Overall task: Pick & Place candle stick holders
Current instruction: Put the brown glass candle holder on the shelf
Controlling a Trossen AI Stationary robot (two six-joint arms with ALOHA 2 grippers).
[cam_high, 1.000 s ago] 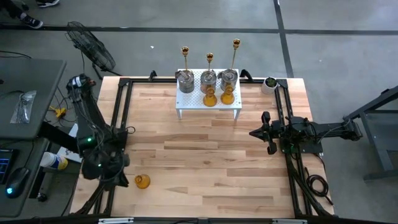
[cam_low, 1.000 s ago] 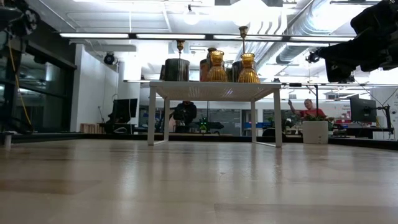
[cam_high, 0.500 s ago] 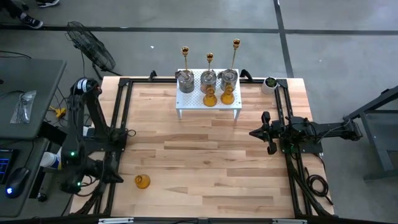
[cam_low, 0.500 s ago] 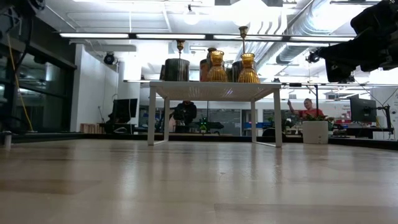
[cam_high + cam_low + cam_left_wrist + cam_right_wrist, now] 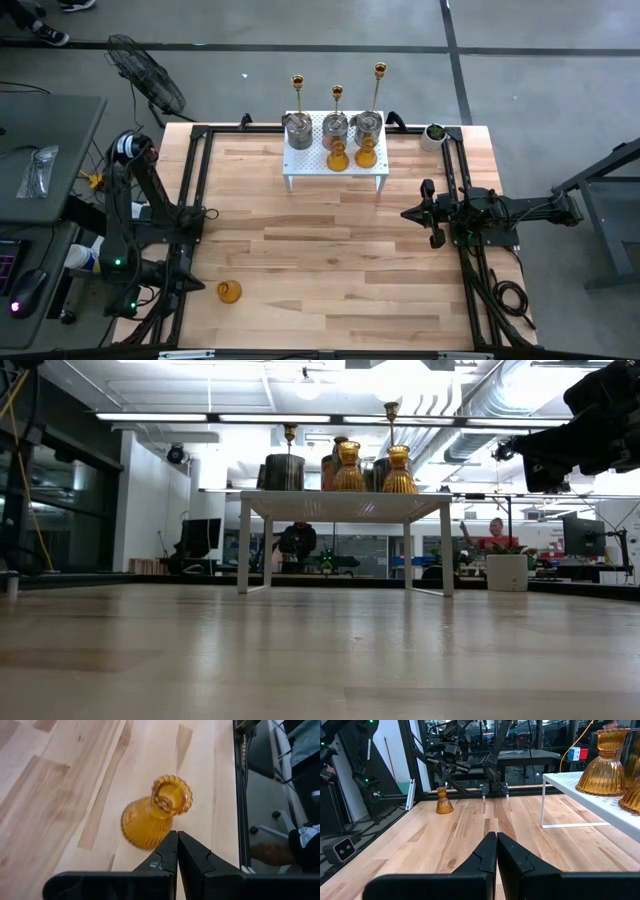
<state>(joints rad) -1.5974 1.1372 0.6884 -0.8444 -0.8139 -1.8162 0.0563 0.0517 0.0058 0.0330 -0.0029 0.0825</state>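
One ribbed amber glass holder (image 5: 152,815) stands upright, alone on the wooden counter (image 5: 330,250), well apart from the white perforated stand (image 5: 336,165) carrying the other holders. Left hand (image 5: 177,837), fingers pressed together and empty, hovers just beside the holder. Right hand (image 5: 496,840), likewise pinched empty, waits to the right and in front of the stand.
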